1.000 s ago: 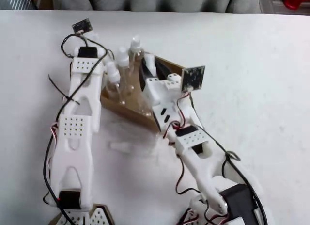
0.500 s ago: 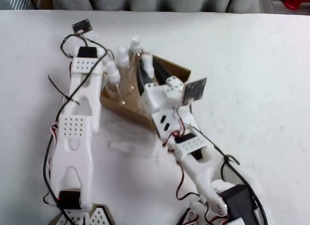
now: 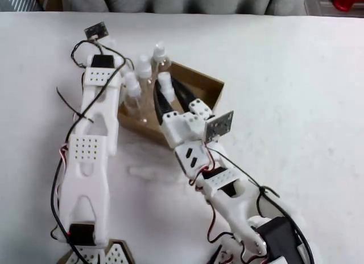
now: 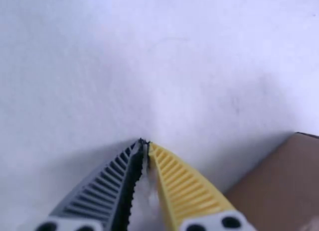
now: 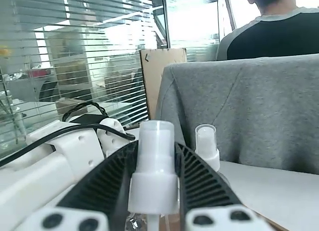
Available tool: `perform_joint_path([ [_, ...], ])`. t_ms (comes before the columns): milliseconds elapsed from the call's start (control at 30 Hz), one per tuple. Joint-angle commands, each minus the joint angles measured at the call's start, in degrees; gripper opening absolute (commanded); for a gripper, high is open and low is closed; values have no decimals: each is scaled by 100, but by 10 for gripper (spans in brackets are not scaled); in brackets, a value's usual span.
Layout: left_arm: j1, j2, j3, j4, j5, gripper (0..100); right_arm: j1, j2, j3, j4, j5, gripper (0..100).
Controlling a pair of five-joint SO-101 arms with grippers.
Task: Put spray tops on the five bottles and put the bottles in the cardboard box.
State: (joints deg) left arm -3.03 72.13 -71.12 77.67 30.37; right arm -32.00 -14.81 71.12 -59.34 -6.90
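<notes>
Standing in cardboard box (image 3: 206,85) — bottles (image 3: 133,91); right gripper (image 3: 165,87) clasping spray top (image 5: 154,166).

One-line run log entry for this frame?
right pincer: shut on spray top, above cardboard box | left pincer: shut, tips at table beside box | bottles: in box

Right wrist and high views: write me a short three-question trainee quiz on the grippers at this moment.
1. True or false: the left gripper is shut and holds nothing.
2. What does the right gripper hold? A) a spray top B) a sponge C) a screwdriver
3. Fill in: in the high view the right gripper is above the cardboard ____.
Key: 1 true; 2 A; 3 box.
</notes>
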Motion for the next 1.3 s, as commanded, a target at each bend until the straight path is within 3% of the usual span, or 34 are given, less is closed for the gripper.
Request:
perform_joint_path([
  [0,-4,13,-167,-141,-18,24,66,-268,-62,-119,70,15],
  [1267,-4,13,-167,-141,-18,24,338,-259,-545,-365,413,15],
])
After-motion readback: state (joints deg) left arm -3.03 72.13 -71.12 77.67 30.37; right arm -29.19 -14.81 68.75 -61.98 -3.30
